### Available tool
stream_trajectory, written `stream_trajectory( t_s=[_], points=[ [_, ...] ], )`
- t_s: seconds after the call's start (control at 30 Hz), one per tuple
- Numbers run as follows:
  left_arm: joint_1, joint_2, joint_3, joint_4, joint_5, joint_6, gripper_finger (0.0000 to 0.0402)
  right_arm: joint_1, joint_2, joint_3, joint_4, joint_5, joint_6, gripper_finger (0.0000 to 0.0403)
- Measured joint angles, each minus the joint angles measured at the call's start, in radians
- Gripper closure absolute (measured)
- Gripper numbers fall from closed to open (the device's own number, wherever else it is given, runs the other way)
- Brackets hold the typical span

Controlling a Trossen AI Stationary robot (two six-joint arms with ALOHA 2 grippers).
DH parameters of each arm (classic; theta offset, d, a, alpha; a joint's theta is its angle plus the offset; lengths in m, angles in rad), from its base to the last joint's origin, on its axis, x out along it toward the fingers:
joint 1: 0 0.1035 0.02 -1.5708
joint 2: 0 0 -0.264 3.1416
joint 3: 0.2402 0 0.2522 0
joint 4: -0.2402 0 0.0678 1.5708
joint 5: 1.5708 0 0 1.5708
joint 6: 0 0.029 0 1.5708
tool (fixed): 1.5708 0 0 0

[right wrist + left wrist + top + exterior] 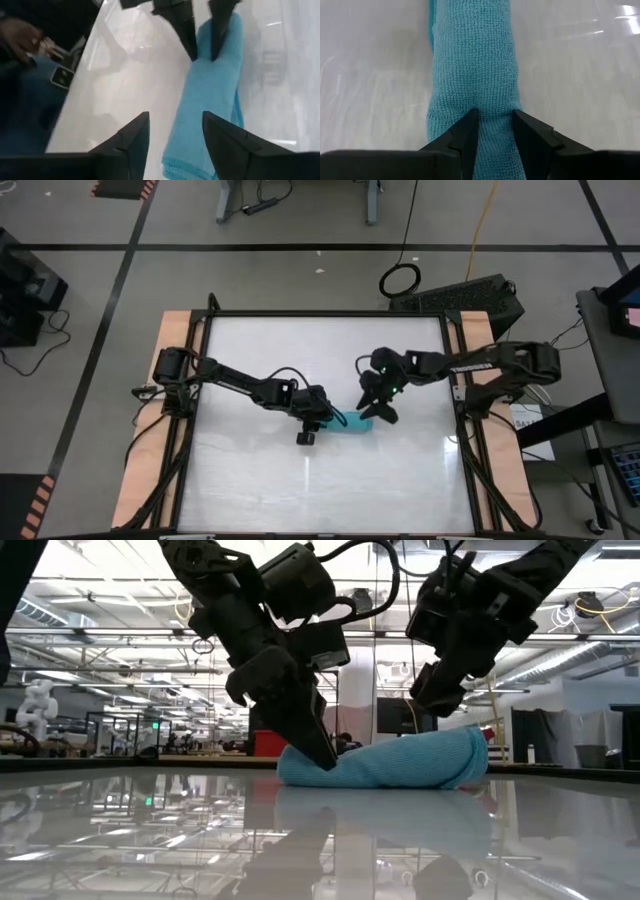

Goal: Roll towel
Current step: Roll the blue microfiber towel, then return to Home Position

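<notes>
The turquoise towel (pixel 356 422) lies rolled into a short thick roll on the white table (pixel 250 480), near its middle; in the low view (pixel 395 765) its underside rests on the tabletop. My left gripper (pixel 318 418) is at the roll's left end and is shut on it. My right gripper (pixel 175 132) is open and hangs above the roll's right end (pixel 465 755), clear of it. The far end of the roll, with my left gripper on it, also shows in the right wrist view (pixel 212 85). My left gripper pinches the roll's left end (pixel 494 112) between its two fingers (pixel 467 131). The fingers slant down from the table's left and point along the roll. The roll lies flat on the table, and the cloth bulges a little ahead of the fingertips.
Wooden rails (pixel 165 410) and a dark frame run along the table's left and right sides. There is bare tabletop in front of and behind the roll. A person's hand (pixel 20 37) shows beyond the table edge in the right wrist view.
</notes>
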Motion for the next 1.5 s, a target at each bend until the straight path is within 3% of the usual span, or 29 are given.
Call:
stream_trajectory(
  t_s=[0.17,0.33,0.57,0.93,1.27,1.5],
  points=[
    [0.000,0.000,0.000,0.000,0.000,0.000,0.0274,0.051,0.028,0.000,-0.031,0.092,-0.059,0.0257],
    [-0.001,0.000,0.000,-0.004,0.000,-0.003,0.0274,0.074,0.078,0.000,-0.044,0.100,-0.075,0.0280],
    [-0.001,0.000,0.000,-0.003,0.000,-0.008,0.0274,0.090,0.150,0.000,-0.132,0.247,-0.075,0.0301],
    [-0.001,0.000,0.000,-0.005,0.003,-0.026,0.0274,0.088,0.204,0.003,-0.127,0.242,-0.006,0.0312],
    [-0.001,-0.017,0.102,-0.100,0.077,-0.052,0.0274,0.090,0.018,-0.002,-0.153,0.164,0.086,0.0292],
    [0.001,-0.091,0.214,-0.344,0.076,-0.022,0.0274,0.090,-0.205,-0.002,-0.210,0.164,0.125,0.0242]
  ],
)
